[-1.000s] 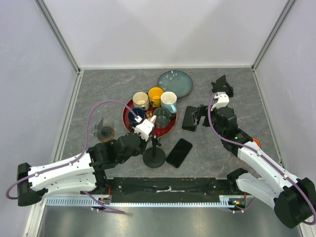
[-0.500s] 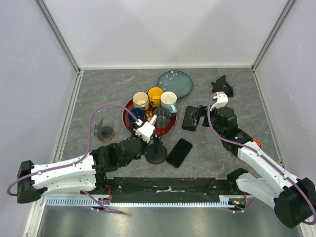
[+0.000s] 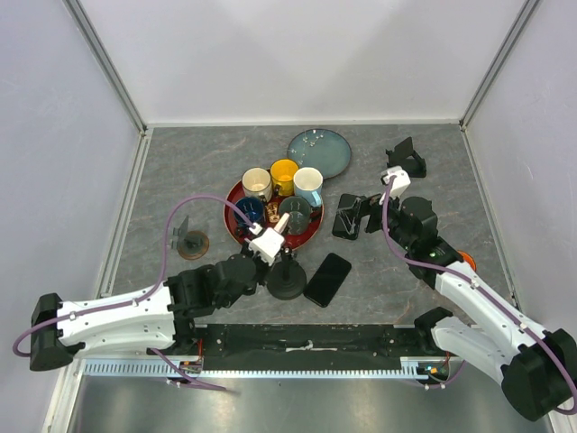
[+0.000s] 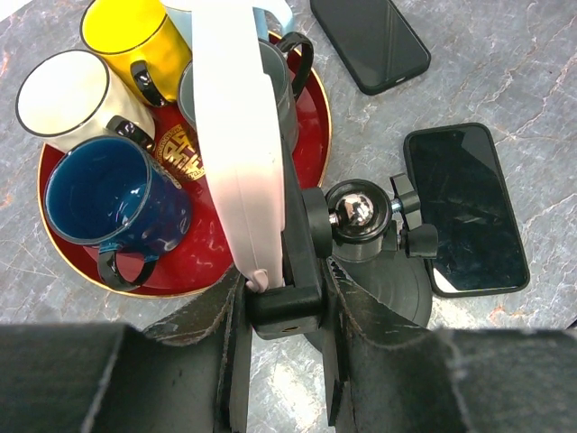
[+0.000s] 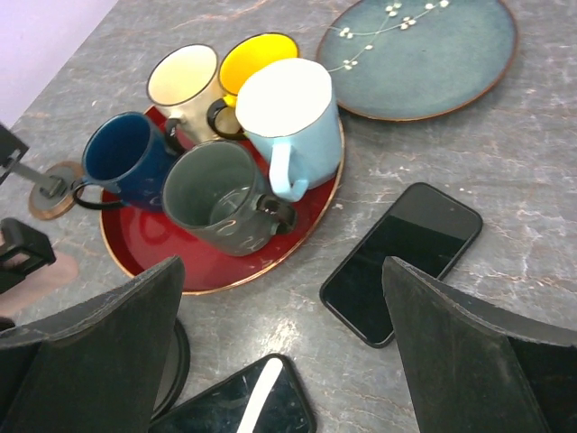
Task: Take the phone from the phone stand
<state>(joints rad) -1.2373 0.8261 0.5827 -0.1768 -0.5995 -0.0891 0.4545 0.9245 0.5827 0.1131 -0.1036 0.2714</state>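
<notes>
A red tray (image 5: 144,245) sits mid-table with a dark blue mug (image 5: 126,158) and a grey mug (image 5: 212,194) on it; a cream mug (image 5: 183,77), a yellow mug (image 5: 257,54) and a light blue mug (image 5: 284,108) crowd its far edge. A blue-green plate (image 5: 424,54) lies far right of them, a small brown-footed holder (image 3: 191,242) left of the tray

The desk (image 5: 505,153) is grey stone veined with white. The tray (image 5: 135,248) is red with a gold rim and a gold fret pattern. Of its mugs, the cream mug (image 5: 182,77) has a dark lip and the pale blue mug (image 5: 297,126) is white inside. The rest are the yellow mug (image 5: 257,54), the navy mug (image 5: 126,153) and the grey mug (image 5: 216,194). The plate (image 5: 433,63) is teal, edged in brown, with white blossom sprigs. The far phone (image 4: 370,41) and near phone (image 4: 464,207) are glossy black. The phone stand (image 4: 361,216) is black with a chrome ball.
</notes>
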